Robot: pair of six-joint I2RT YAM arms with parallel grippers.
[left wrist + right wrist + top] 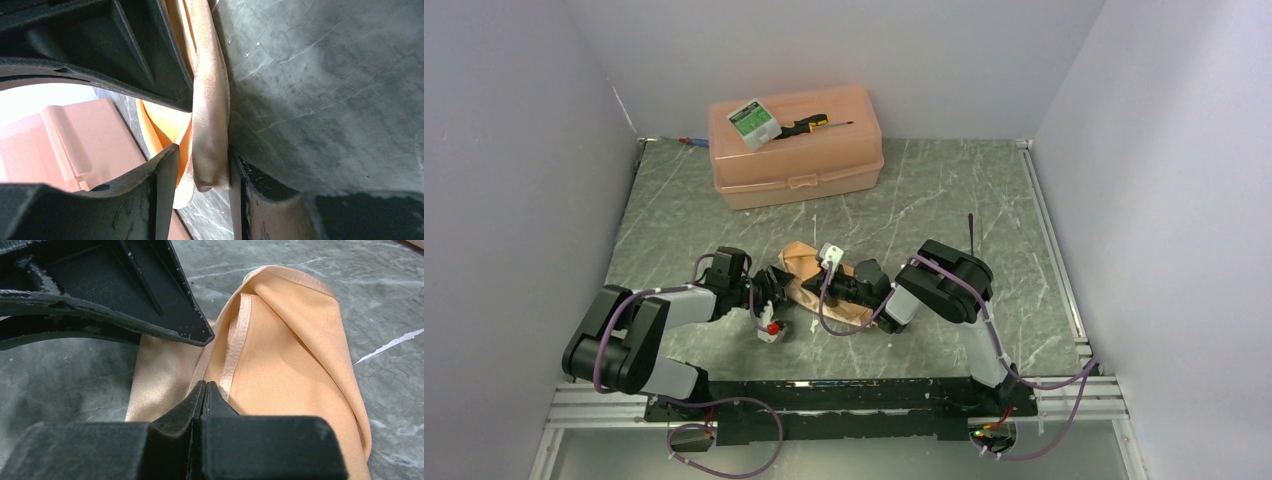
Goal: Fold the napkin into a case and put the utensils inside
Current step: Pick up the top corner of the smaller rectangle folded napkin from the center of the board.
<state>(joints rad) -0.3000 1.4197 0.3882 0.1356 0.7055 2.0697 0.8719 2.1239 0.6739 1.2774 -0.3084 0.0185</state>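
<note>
Folding step: peach napkin, part-folded, mid-desk toward the near edge.
Detail: left claw apart, astride a folded hem; right claw together at the hem. Next likely needs a firm pinch, then a flat crease.

No text can be read anywhere. The one printed thing is a small green-and-white card lying tilted on the lid of the peach plastic box at the far side of the counter. It has a green panel with pale marks inside a white border, but its lettering is too small and blurred to make out.
</note>
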